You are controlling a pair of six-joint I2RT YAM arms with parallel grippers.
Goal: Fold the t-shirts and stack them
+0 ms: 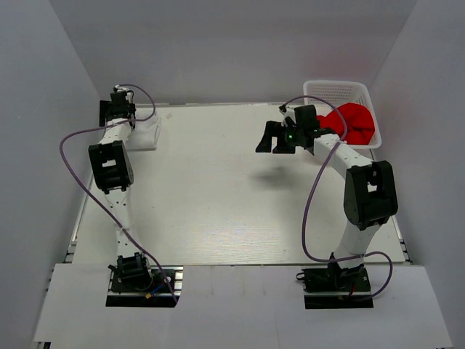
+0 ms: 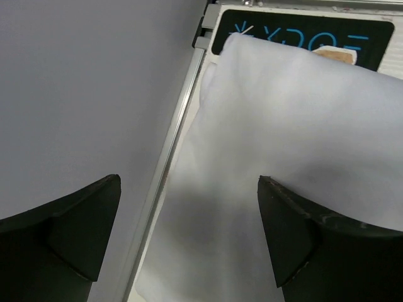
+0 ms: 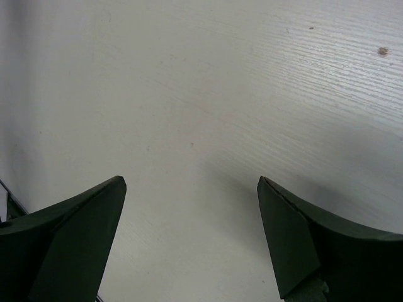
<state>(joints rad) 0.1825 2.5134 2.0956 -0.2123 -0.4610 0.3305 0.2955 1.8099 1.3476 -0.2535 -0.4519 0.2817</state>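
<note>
Found left gripper with jaws standing wide apart, clamped on nothing, poised over the far left corner of the table. Directly beneath: white t-shirt, folded into a compact packet, resting at that same far left corner, flush along the table's left edge. Long axis apparently running near-to-far along that edge; collar end not determinable. Found right gripper likewise spread wide, gripping nothing, hovering above the table right of centre, toward its far edge. Noted red t-shirt bunched inside white basket at the table's far right corner; heading and long axis not determinable.
</note>
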